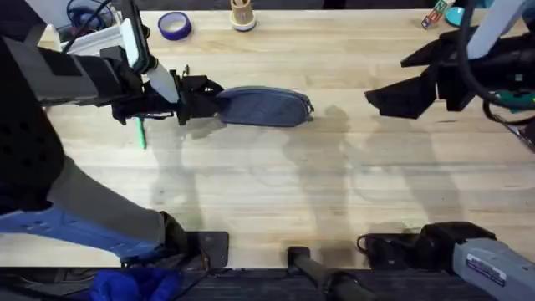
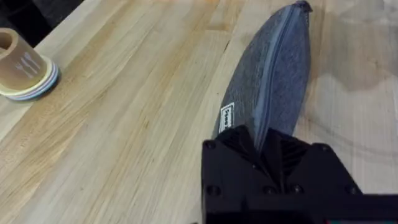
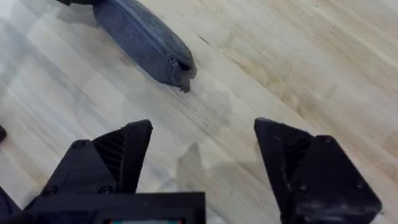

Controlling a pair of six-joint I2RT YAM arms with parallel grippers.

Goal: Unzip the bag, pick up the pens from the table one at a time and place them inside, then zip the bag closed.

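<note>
Oblong blue-grey denim-like fabric pouch (image 1: pixel 266 107), rounded ends, zip along its length drawn closed as seen from the left wrist view (image 2: pixel 273 68); lying flat on the pale planked wooden table (image 1: pixel 334 192), left of centre, toward the far half. Small white label on its side near the held end.

Left gripper (image 1: pixel 203 102), black: clamped narrow on the pouch's left end, fabric pinched between the fingers (image 2: pixel 239 146).

Bright green slim pen (image 1: pixel 140 132): on the table just below the left arm, left of the pouch, partly hidden by the arm.

Right gripper (image 1: pixel 393 99), black: spread wide, holding nothing, above the table to the right of the pouch and well apart from it; fingers (image 3: pixel 124 149) framing bare planks, pouch's right end (image 3: pixel 146 40) beyond them.

Far edge: purple tape roll (image 1: pixel 174 26) at left, small tan wooden holder on a pale base (image 1: pixel 243 15) near centre; both clear of the pouch.

Open room: broad bare stretch of planks across the near half and between pouch and right gripper.
</note>
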